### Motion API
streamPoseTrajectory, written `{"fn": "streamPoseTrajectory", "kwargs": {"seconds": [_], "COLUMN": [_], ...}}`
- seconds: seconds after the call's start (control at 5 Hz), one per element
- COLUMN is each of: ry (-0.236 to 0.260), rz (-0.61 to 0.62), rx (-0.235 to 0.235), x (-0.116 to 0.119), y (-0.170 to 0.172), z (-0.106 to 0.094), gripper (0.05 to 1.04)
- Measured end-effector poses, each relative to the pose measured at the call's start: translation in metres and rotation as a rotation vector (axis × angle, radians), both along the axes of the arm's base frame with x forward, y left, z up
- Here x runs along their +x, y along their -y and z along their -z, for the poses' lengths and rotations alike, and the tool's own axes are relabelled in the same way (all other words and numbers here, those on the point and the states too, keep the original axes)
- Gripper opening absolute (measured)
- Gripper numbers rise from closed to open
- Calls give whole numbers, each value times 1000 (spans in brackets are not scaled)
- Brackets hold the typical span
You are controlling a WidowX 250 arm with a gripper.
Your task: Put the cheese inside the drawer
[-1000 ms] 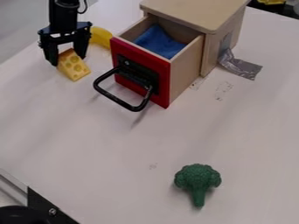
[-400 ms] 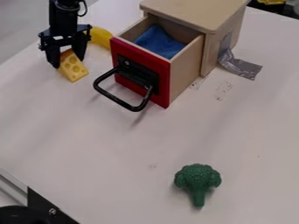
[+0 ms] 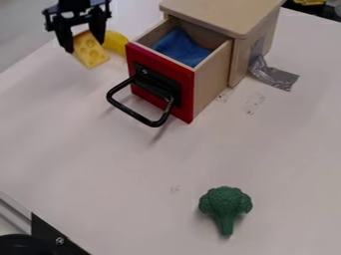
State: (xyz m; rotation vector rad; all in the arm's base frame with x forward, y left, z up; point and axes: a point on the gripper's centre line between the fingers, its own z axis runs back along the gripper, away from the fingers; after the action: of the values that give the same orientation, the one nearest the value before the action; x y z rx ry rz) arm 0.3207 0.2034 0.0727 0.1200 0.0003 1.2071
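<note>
Soft light falls over the white bench (image 3: 120, 169), with grey floor (image 3: 20, 25) beyond its upper-left edge, a pale metal rail (image 3: 15, 208) at lower left and a dark patch (image 3: 327, 12) at top right.

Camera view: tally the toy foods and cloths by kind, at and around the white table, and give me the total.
Cheese wedge, in the claw: 1
Broccoli: 1
Yellow curved piece, probably a banana: 1
Blue cloth, in the open drawer: 1
Total: 4
</note>
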Motion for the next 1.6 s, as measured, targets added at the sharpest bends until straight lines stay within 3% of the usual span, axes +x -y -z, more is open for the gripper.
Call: {"fn": "streamPoseTrajectory", "kwargs": {"seconds": [0.2, 0.6, 0.8, 1.2, 1.6], "ry": [72, 61, 68, 36, 11], "rz": [117, 402, 479, 539, 538], "rx": [8, 58, 75, 57, 48], "x": [13, 20, 28, 52, 75], "y": [33, 101, 121, 143, 143], "z": [-32, -32, -33, -28, -31], "gripper": [782, 780, 779, 763, 783]}}
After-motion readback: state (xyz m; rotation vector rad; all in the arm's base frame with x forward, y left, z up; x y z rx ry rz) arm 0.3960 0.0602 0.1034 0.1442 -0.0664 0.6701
